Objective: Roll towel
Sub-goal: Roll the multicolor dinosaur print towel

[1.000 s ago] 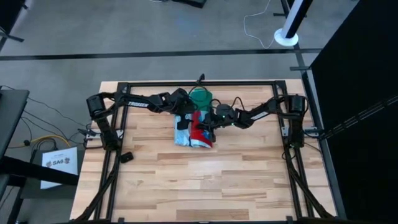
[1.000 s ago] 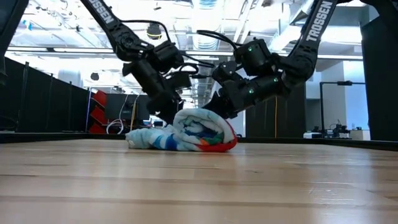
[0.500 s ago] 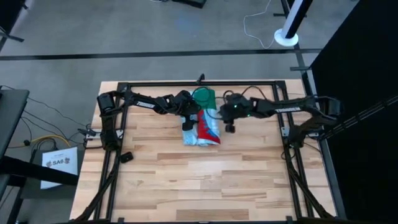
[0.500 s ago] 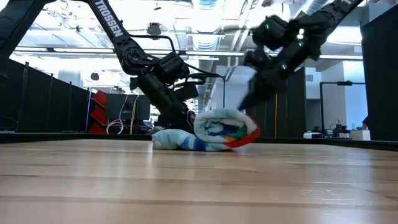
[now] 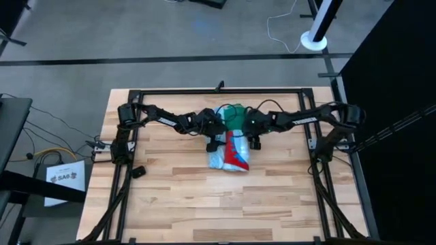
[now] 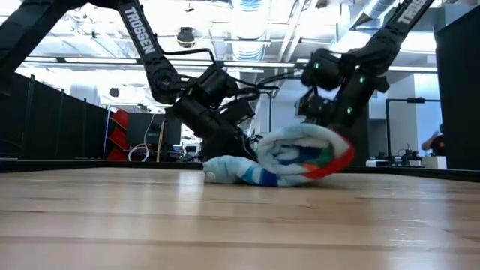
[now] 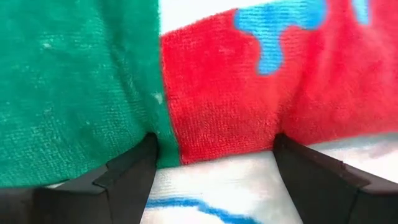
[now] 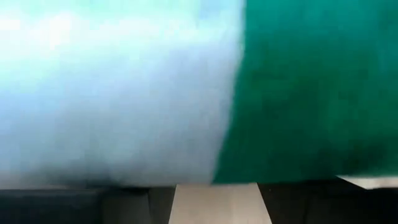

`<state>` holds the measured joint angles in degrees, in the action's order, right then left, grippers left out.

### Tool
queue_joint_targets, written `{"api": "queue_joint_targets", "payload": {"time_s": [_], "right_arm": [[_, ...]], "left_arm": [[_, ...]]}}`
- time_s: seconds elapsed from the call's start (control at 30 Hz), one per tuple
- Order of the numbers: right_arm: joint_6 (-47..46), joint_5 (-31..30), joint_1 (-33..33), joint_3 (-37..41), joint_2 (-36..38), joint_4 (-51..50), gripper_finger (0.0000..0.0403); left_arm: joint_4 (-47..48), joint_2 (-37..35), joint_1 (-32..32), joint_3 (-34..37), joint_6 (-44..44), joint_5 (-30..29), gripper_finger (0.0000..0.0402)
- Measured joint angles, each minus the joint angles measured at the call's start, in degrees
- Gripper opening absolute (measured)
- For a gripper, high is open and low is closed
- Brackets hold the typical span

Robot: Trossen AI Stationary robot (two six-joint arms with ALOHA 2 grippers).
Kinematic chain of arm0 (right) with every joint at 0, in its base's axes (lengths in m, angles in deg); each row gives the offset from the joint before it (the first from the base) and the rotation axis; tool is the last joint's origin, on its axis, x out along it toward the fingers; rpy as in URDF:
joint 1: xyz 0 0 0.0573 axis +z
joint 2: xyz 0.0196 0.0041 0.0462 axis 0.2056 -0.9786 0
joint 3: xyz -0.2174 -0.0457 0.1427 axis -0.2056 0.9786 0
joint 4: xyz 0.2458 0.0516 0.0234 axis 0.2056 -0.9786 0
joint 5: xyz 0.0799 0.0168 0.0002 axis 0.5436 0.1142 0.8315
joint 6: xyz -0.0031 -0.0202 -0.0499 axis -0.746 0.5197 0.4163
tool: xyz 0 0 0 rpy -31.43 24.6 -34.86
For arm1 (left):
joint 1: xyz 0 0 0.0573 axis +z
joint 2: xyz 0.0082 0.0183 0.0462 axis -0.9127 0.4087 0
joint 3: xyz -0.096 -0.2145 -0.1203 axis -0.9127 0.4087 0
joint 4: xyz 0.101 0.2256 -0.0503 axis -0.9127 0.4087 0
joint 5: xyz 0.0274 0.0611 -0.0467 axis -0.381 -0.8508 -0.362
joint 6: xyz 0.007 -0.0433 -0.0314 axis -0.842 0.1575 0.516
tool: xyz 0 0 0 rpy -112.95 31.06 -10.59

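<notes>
From overhead we see the left hand (image 5: 215, 138), fingers apart, pressed against the rolled towel (image 5: 231, 151), which lies just past the wooden tabletop's (image 5: 204, 197) centre toward 12 o'clock. The right hand (image 5: 255, 138) meets the roll's 2 o'clock side; we cannot tell its finger spacing.

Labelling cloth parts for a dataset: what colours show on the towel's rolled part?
Light blue and white with red and green; the towel shows it best in the low view.
</notes>
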<state>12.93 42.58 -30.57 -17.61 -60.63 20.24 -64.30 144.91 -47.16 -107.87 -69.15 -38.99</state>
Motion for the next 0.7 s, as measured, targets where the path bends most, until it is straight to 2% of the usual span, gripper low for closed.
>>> {"api": "queue_joint_targets", "payload": {"time_s": [0.13,0.37,0.53,0.7], "right_arm": [[-3.20,-0.47,3.66,-0.61,4.92,-0.83,0.0185],[-9.37,-0.75,3.97,-0.71,9.93,-0.33,0.0185],[-9.57,-0.92,4.13,-0.71,8.20,1.25,0.0185],[-9.58,-0.92,4.09,-0.71,7.96,3.21,0.0185]], "left_arm": [[-0.17,0.27,0.11,0.00,1.25,-0.64,0.0307],[-2.69,0.30,-0.07,-0.35,3.92,-2.05,0.0307],[4.47,-0.87,-0.47,-3.51,4.22,-2.89,0.0307],[15.80,-1.41,-0.66,-8.36,-0.23,-3.19,0.0307]]}}
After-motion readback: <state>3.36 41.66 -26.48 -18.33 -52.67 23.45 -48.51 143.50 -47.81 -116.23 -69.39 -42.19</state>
